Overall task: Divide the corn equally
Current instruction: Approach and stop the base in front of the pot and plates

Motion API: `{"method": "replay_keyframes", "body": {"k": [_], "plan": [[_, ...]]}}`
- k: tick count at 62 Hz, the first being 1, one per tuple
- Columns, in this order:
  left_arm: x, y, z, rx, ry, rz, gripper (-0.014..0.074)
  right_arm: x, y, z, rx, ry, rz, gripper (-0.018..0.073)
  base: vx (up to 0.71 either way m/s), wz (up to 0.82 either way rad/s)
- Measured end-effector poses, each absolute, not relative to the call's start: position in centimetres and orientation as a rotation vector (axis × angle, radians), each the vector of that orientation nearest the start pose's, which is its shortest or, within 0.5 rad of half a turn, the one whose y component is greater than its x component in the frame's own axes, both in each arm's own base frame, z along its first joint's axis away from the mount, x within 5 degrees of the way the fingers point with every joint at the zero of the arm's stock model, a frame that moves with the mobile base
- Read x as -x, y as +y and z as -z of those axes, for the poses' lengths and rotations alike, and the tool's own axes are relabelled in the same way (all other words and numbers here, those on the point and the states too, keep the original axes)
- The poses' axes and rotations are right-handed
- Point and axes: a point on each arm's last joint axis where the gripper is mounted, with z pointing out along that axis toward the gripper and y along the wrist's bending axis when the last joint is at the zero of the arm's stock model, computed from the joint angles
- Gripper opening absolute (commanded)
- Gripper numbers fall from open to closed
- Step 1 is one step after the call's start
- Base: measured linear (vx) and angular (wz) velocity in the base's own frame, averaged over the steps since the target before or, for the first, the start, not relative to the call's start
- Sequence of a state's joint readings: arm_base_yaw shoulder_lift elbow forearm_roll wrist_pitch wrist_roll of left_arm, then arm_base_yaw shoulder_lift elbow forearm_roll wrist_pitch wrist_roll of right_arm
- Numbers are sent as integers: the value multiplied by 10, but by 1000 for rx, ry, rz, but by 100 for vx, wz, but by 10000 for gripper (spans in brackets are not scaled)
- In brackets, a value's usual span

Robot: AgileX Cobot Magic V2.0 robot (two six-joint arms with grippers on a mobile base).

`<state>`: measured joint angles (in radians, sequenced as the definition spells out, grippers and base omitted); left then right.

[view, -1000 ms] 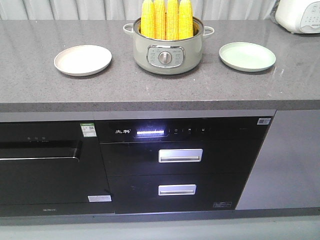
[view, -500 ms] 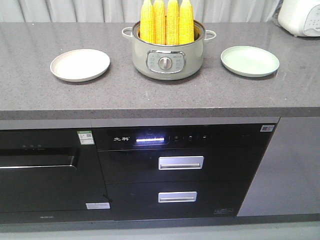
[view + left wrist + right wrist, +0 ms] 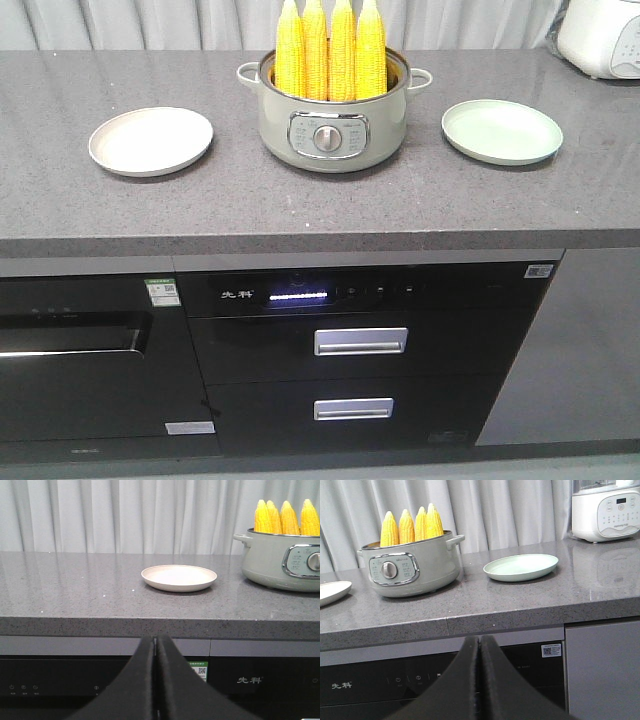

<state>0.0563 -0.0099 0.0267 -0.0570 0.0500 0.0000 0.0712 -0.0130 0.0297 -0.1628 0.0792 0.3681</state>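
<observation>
Left gripper (image 3: pixel 155 641): black fingers pressed together with only a thin seam between them, nothing held; it sits low in front of the cabinets, below the counter edge, pointing toward the beige plate.
Right gripper (image 3: pixel 480 640): likewise closed finger to finger and empty, low in front of the cabinets, aimed between the pot and the green plate.
Cabinet front: a black appliance (image 3: pixel 350 350) with a lit display strip and two drawers with silver handles, one above the other; a second black unit (image 3: pixel 80 360) stands just beside it on the left, a grey panel on the right.
Countertop (image 3: pixel 300 210): speckled grey stone, running the full width of the front view.
Beige plate (image 3: pixel 151 141): round, shallow, nothing on it, left of the pot and apart from it.
Green plate (image 3: pixel 502 131): round, shallow, nothing on it, right of the pot and apart from it.
Pot (image 3: pixel 333 120): pale green electric cooker with two side handles and a dial panel facing the front, standing between the two plates.
Corn (image 3: pixel 330 50): four yellow cobs standing upright in the pot, side by side in a row, tapered tips up and rising well above the rim.
White appliance (image 3: pixel 603 35): at the far right of the counter, behind the green plate.
Curtain (image 3: pixel 125 515): pale pleated fabric behind the counter.
</observation>
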Motion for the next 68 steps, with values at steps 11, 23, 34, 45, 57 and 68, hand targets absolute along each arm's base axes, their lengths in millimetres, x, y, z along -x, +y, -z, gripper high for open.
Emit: {"method": "replay_keyframes", "body": {"k": [11,23,34,45,57,68], "plan": [[-57,3,-200,85,1548,3,-6,-57,3,-197,-116,1578,-207,-1,6,-1],[-57,3,-200,85,1548,3,-6,-57,3,-197,-116,1578,-207,-1,6,-1],[-57,3,-200,85,1548,3,-6,-57,3,-197,-116,1578,-207,-1,6,0],[-57,3,-200,85,1548,3,-6,-57,3,-197,-116,1578,-207,-1,6,-1],[-57,3,-200,85,1548,3,-6,-57,3,-197,-116,1578,-207,-1,6,0],[-57,3,-200,85,1548,3,-6,-57,3,-197,-116,1578,-207,-1,6,0]]}}
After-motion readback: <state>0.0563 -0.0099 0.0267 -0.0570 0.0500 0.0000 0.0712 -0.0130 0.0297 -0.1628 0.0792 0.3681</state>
